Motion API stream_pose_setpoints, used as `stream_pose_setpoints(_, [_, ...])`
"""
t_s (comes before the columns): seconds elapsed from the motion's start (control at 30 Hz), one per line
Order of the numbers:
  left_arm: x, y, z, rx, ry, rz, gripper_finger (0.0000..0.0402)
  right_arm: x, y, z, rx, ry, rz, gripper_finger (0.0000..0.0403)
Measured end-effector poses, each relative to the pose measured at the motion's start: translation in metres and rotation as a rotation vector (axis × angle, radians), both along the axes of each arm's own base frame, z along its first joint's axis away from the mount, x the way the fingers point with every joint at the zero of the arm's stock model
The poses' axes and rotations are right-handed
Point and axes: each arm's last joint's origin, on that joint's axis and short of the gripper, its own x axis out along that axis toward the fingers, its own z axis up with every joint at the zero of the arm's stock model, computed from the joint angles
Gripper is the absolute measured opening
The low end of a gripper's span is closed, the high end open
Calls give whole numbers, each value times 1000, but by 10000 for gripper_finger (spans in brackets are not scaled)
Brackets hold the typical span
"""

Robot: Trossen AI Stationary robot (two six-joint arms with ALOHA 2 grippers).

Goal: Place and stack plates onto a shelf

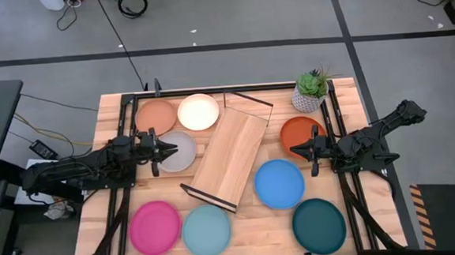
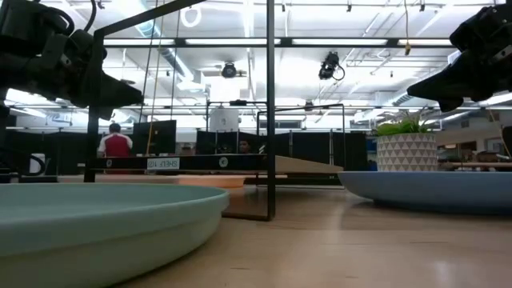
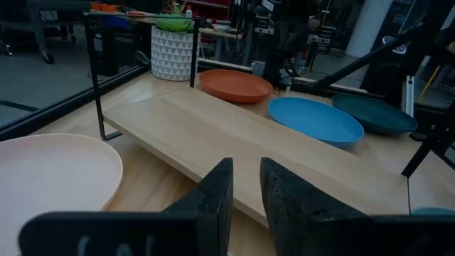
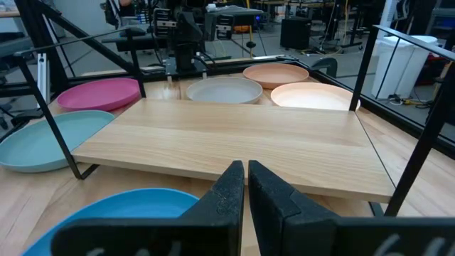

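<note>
The shelf (image 1: 229, 159) is a light wooden board with black wire end frames, lying slantwise at mid-table. Around it rest the peach (image 1: 156, 116), cream (image 1: 198, 111), grey (image 1: 183, 152), orange-red (image 1: 303, 131), blue (image 1: 279, 183), dark teal (image 1: 319, 225), pink (image 1: 155, 227) and light blue (image 1: 207, 230) plates, all flat on the tabletop. My left gripper (image 1: 169, 149) hovers over the grey plate with a narrow gap between its fingers (image 3: 245, 185). My right gripper (image 1: 296, 148) hovers, shut (image 4: 246, 178), at the orange-red plate's near-left rim. Both point at the shelf.
A potted plant in a white patterned pot (image 1: 311, 91) stands at the far right corner, behind the orange-red plate. Black frame bars run along the table's edges (image 1: 340, 120). In the low view both grippers hang well above the tabletop (image 2: 320, 240). A person sits in the room beyond (image 2: 117, 144).
</note>
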Motion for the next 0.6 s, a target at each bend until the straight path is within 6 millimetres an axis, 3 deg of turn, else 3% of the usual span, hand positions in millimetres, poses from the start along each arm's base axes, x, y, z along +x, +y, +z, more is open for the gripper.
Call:
stream_pose_setpoints(0.23, [1, -2, 8, -14, -82, -60, 78, 0, 0, 0, -2, -3, -17, 28])
stream_pose_setpoints(0.6, [-1, -14, 20, 96, -203, -477, 78, 1, -2, 24, 85, -238, -101, 28])
